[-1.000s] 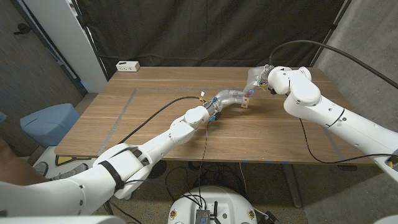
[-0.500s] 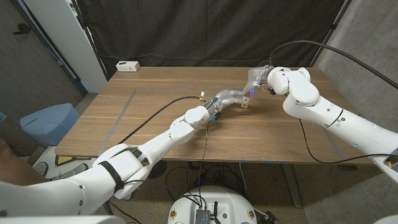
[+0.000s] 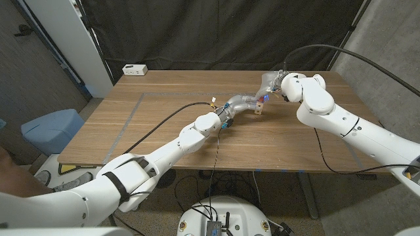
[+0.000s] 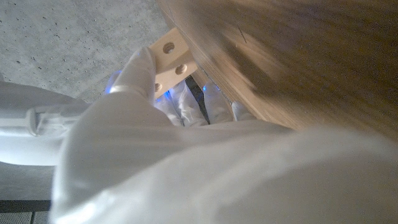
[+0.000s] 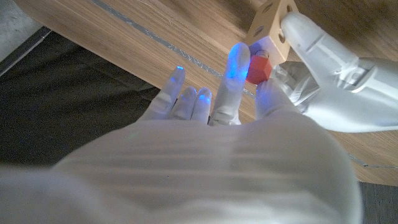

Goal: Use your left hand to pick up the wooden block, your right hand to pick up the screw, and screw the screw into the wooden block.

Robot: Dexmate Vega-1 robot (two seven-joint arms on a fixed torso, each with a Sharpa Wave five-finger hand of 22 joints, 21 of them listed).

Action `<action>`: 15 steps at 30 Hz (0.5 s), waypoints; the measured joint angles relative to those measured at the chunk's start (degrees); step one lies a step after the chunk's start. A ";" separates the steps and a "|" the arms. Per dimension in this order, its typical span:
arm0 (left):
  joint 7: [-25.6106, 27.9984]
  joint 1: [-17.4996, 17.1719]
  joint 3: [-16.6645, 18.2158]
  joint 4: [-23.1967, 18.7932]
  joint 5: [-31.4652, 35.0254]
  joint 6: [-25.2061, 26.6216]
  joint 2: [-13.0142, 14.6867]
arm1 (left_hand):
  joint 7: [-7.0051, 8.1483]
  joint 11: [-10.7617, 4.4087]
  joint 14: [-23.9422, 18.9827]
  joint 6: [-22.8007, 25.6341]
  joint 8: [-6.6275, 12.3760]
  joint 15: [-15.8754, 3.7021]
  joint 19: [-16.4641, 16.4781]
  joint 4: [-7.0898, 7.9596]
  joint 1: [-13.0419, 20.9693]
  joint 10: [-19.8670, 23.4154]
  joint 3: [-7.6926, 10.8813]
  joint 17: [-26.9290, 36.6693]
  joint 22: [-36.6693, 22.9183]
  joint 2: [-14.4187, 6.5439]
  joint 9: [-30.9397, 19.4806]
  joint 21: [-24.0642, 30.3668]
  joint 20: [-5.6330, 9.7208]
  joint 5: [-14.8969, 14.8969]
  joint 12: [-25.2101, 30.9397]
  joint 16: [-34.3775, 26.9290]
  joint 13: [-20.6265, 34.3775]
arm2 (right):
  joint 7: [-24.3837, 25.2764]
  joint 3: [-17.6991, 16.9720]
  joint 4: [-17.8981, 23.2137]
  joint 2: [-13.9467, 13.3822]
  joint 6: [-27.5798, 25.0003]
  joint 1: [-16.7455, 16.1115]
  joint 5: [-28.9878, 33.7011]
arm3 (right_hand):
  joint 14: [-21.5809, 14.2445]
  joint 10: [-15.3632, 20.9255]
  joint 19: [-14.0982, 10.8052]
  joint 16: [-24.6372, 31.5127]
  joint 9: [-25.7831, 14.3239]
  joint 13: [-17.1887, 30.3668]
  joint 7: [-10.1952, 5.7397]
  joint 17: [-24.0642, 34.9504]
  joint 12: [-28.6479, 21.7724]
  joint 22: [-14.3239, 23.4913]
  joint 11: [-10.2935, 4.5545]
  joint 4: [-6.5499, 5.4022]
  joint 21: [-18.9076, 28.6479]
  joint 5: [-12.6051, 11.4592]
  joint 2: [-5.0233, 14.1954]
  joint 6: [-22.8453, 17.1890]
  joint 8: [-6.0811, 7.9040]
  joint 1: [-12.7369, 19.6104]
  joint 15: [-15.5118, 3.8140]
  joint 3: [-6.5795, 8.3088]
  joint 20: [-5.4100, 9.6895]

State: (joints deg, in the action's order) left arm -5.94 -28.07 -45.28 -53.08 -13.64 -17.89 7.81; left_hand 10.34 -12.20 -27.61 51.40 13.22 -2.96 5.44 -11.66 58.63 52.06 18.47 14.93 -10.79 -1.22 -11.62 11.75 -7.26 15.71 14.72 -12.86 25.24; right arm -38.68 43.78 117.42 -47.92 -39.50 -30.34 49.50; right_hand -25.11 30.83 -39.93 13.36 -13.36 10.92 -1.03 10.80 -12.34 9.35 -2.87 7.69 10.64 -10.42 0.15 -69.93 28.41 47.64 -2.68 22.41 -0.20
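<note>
- Left hand (image 3: 241, 103) out over the far-middle of the table (image 3: 164, 131), fingers clamped on the wooden block (image 3: 260, 107).
- L wrist view: a left finger (image 4: 138, 71) lies along the block (image 4: 169, 59); holes show in the block's pale face, block sits at the table edge in that view.
- Right hand (image 3: 269, 85) just behind/right of the block in the head view, fingers reaching toward it.
- R wrist view: right hand (image 5: 211, 134) pinches the screw (image 5: 257, 69), a small red piece, btwn a blue-lit finger (image 5: 232, 71) and the thumb side; other fingers spread straight, apart.
- Screw is right against the block (image 5: 268, 22), next to the left hand's fingers (image 5: 323, 46) wrapped on it. Can't tell if the screw tip is in a hole.
- Block held off the table surface or just on it: can't tell from the head view.
- White power strip (image 3: 134, 69) at the far left corner of the table, well apart from both hands.
- Black cable (image 3: 164, 121) runs across the table along the left arm.
- Blue bin (image 3: 49, 131) on the floor left of the table.
</note>
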 measured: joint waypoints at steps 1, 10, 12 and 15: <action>0.03 -0.06 0.00 -0.10 0.00 0.03 0.04 | 0.00 0.00 0.00 0.00 0.00 0.00 0.00 -0.12 0.00 0.00 0.13 0.00 0.00 0.00 0.00 0.00 0.00 0.00 0.00 0.00 0.00 | 0.05 0.04 0.07 0.01 -0.08 -0.09 0.07 | -0.08 0.11 0.00 0.00 0.07 0.00 -0.11 0.00 0.00 0.00 -0.11 0.00 0.00 0.00 0.00 -0.14 0.00 0.00 -0.08 0.00 0.00; 0.36 -0.66 0.00 -1.52 0.15 0.33 0.49 | 0.00 0.02 0.00 0.01 0.00 0.00 0.00 -0.14 0.00 -0.03 0.14 0.00 0.00 0.00 0.00 0.00 0.00 -0.01 0.00 0.00 0.00 | 0.99 0.10 0.82 0.06 -1.02 -0.98 0.91 | -1.51 2.56 -0.84 0.22 0.86 0.01 -0.17 0.00 0.00 0.00 -1.94 0.00 0.00 0.00 1.30 -3.50 0.66 -0.21 -0.07 0.00 0.42; 0.41 -0.77 0.00 -1.78 0.19 0.38 0.59 | 0.00 0.02 0.00 0.01 0.00 0.00 0.00 -0.14 0.00 -0.04 0.14 0.00 0.00 0.00 0.01 0.00 0.00 -0.01 0.00 0.00 0.00 | 1.26 0.10 0.94 0.06 -1.22 -1.13 1.10 | -1.52 2.76 -0.93 0.22 1.04 0.01 0.01 0.00 0.00 0.00 -1.74 -0.23 0.00 0.00 1.46 -4.09 0.66 -0.05 -0.07 -0.23 0.51; 0.52 -0.99 0.00 -2.35 0.23 0.48 0.79 | 0.00 0.04 0.00 0.01 -0.01 0.00 0.00 -0.14 0.00 -0.06 0.14 0.00 0.00 0.00 0.01 0.00 0.00 -0.05 0.00 0.00 -0.01 | 1.64 0.05 1.20 0.07 -1.50 -1.44 1.46 | -1.82 3.17 -0.93 0.22 1.11 -0.21 0.01 -0.01 0.00 0.00 -2.13 0.00 0.00 0.00 1.84 -4.10 0.67 -0.12 0.23 -0.46 0.51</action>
State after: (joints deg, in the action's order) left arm -5.41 -29.06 -45.28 -55.43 -13.41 -17.41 8.60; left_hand 10.33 -12.16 -27.61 51.41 13.22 -2.96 5.44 -11.80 58.63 51.99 18.61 14.93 -10.79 -1.21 -11.62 11.75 -7.26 15.66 14.72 -12.86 25.23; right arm -37.04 43.83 118.62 -47.84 -41.00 -31.78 50.95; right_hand -26.93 34.01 -40.86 13.58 -12.25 10.71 -1.02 10.79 -12.34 9.35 -5.00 7.68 10.64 -10.42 2.00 -74.03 29.09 47.52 -2.45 21.95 0.31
